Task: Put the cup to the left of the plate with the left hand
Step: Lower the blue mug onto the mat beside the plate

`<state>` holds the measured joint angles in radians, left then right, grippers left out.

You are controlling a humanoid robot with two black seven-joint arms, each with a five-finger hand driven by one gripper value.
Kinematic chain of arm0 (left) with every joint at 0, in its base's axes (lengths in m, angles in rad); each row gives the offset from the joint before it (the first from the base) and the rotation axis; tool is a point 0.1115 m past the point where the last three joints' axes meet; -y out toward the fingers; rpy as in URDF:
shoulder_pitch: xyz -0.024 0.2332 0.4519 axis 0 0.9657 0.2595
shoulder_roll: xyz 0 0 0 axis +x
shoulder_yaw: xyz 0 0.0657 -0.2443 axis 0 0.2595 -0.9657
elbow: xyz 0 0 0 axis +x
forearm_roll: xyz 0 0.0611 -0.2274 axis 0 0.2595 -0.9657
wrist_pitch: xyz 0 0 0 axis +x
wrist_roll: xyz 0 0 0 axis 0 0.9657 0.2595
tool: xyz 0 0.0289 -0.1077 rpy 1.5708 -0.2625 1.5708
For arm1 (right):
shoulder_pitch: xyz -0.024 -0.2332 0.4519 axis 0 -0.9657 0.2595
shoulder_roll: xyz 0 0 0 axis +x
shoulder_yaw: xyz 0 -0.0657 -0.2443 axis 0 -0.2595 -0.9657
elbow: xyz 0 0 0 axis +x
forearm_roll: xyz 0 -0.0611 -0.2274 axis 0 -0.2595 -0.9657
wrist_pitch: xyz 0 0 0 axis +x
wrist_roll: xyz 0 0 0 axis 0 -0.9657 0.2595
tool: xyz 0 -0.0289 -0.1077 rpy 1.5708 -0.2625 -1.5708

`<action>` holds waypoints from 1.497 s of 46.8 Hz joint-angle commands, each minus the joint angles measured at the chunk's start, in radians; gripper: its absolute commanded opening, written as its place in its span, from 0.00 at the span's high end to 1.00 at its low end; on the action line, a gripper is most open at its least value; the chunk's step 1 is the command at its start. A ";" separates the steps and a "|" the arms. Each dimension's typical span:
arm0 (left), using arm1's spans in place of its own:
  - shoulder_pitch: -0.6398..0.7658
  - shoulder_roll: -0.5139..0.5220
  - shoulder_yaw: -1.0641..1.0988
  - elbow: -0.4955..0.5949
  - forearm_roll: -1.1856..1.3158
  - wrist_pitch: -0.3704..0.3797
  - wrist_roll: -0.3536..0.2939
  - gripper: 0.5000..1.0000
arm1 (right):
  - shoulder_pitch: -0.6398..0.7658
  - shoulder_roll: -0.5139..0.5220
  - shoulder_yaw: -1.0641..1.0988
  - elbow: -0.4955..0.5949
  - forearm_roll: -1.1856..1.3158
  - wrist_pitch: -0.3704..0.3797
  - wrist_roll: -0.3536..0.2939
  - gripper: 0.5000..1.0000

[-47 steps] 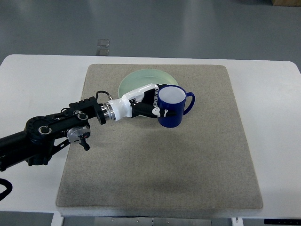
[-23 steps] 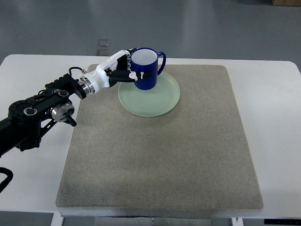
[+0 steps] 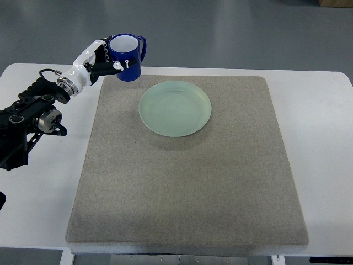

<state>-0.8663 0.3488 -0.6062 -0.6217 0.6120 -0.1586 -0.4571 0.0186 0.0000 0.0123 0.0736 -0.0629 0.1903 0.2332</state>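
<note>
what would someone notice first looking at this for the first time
Most likely the blue cup, gripped by the left robot hand at the upper left, over the far-left corner of the grey mat. Next, the pale green plate, bare, on the far half of the mat, to the cup's right.

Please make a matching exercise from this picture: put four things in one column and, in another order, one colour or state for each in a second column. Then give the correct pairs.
Things:
1. cup
2. plate
3. mat
4. left hand

Descriptions:
A. pale green, lying bare on the mat
B. grey-beige, covering most of the white table
C. dark blue with a white inside, upright
D. white and black, fingers closed around the cup

Pairs: 1-C, 2-A, 3-B, 4-D
</note>
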 commanded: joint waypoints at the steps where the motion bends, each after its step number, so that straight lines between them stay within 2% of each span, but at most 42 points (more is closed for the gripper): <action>1: 0.010 0.016 0.006 0.002 0.000 0.013 -0.024 0.55 | 0.000 0.000 0.000 0.000 0.000 0.000 0.000 0.14; 12: 0.064 0.032 0.014 0.013 -0.006 0.010 -0.052 0.53 | 0.000 0.000 0.000 0.000 0.000 0.000 0.000 0.14; 29: 0.125 0.021 0.014 0.014 -0.012 0.005 -0.152 0.51 | 0.000 0.000 0.000 0.000 0.000 0.000 0.000 0.14; 51: 0.155 0.002 0.016 0.023 -0.003 0.018 -0.152 0.45 | 0.000 0.000 0.000 0.000 0.000 0.000 0.000 0.14; 55: 0.156 -0.013 0.016 0.043 -0.003 0.019 -0.152 0.39 | 0.000 0.000 0.000 0.000 0.000 0.000 0.000 0.14; 63: 0.162 -0.031 0.016 0.066 -0.005 0.019 -0.152 0.36 | 0.000 0.000 0.000 0.000 0.000 0.000 0.000 0.14; 70: 0.162 -0.033 0.014 0.065 -0.014 0.019 -0.152 0.23 | 0.000 0.000 0.000 0.000 0.000 0.000 0.000 0.14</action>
<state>-0.7042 0.3161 -0.5911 -0.5556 0.6004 -0.1394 -0.6090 0.0184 0.0000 0.0123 0.0736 -0.0629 0.1903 0.2331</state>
